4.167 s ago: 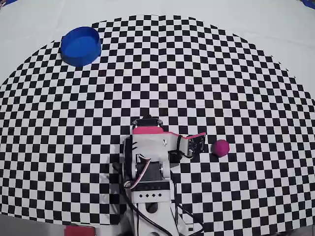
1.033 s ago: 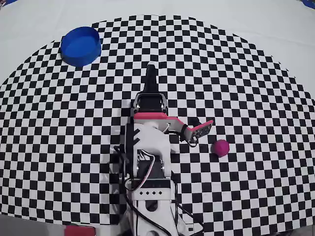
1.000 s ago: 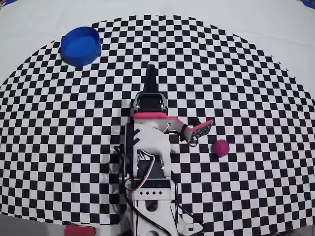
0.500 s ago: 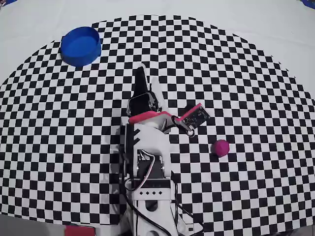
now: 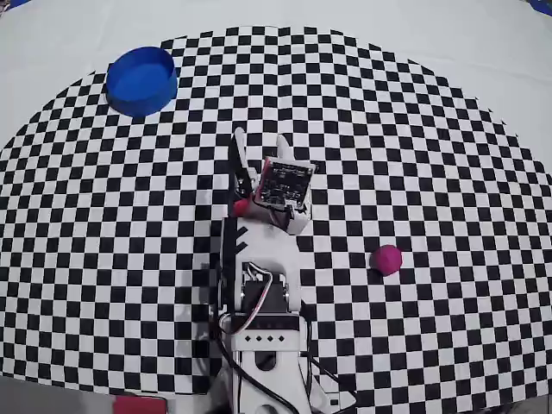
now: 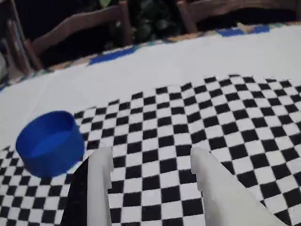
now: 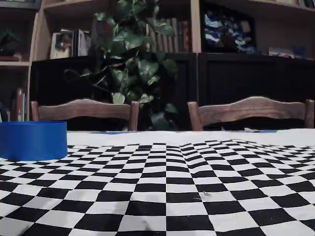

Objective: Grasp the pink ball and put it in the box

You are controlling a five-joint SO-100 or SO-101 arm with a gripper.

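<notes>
The pink ball [image 5: 387, 259] lies on the checkered mat to the right of the arm in the overhead view; the wrist and fixed views do not show it. The blue round box [image 5: 141, 80] stands at the mat's far left, also seen as the box [image 6: 49, 142] and the box [image 7: 33, 140]. My gripper [image 5: 259, 142] hangs over the middle of the mat, pointing away from the base, well left of the ball. In the wrist view the gripper [image 6: 150, 157] is open, with only checkered mat between its pale fingers [image 6: 101, 162]. The box sits ahead and to its left.
The arm's base [image 5: 259, 336] stands at the mat's near edge with cables trailing. White tablecloth [image 5: 483, 52] surrounds the mat. Beyond the table's far edge are two wooden chairs [image 7: 251, 110], a leafy plant [image 7: 133, 64] and bookshelves.
The arm has barely swung sideways, but its wrist has rolled, so the camera board now faces up. The jaws have spread apart. Ball and box have not moved.
</notes>
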